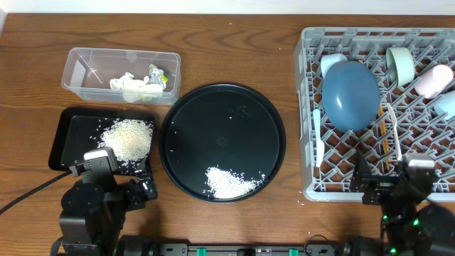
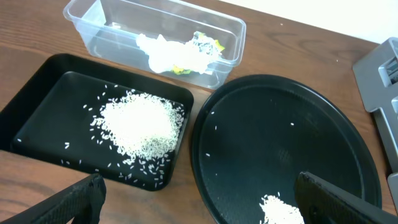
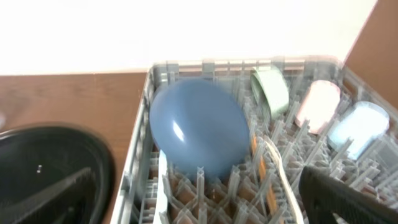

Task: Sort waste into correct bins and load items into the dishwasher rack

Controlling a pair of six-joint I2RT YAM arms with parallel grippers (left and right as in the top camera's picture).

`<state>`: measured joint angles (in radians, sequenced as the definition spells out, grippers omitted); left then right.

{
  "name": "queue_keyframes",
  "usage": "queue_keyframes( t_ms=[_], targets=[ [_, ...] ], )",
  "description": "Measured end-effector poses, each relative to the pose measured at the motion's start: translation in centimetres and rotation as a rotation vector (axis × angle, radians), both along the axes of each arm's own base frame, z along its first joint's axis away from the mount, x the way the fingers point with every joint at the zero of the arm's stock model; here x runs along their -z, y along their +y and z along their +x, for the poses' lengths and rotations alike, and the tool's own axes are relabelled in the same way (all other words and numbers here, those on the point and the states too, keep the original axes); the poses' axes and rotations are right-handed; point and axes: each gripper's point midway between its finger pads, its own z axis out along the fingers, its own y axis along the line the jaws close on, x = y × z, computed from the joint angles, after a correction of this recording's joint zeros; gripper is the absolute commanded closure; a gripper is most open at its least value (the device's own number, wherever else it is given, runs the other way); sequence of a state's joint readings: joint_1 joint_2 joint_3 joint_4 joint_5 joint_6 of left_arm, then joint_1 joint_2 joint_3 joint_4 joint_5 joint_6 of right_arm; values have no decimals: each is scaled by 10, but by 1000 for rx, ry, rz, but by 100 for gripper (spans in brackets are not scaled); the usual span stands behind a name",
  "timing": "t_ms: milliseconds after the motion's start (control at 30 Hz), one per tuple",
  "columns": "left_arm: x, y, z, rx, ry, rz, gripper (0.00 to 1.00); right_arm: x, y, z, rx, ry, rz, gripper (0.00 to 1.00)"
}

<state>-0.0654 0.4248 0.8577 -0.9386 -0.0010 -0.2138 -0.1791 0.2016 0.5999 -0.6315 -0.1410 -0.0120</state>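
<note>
Wood table (image 1: 35,35) bears a round tray (image 1: 213,128) whose rice (image 1: 231,183) looks light, loose, unpinchable, so grip the rim and tip; left gripper (image 2: 205,205) and right gripper (image 3: 199,199) gape empty.

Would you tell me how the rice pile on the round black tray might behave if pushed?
The rice pile is loose grains, so it would probably scatter rather than slide together. The round black tray looks smooth, so grains may skid easily.

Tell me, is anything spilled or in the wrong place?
Yes. A pile of white rice lies on the round black tray, near its front edge, though the other rice sits in the shallow black tray.
</note>
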Motion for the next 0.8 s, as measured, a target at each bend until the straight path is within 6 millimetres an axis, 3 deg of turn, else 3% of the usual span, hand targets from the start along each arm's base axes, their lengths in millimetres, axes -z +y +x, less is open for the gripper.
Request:
queue_keyframes(
  t_ms=[267,367,600,733,800],
  targets=[
    [0,0,0,-1,0,0,2,-2,-2,17,-5,-311,-56,1],
    [0,0,0,0,0,0,2,6,-7,25,16,-358,-66,1],
    [0,0,0,0,0,0,2,44,-14,38,48,-342,-78,1],
    [0,0,0,0,0,0,2,90,-12,43,36,-196,-73,1],
    [0,0,0,0,0,0,2,103,-11,43,29,-152,-71,1]
  ],
)
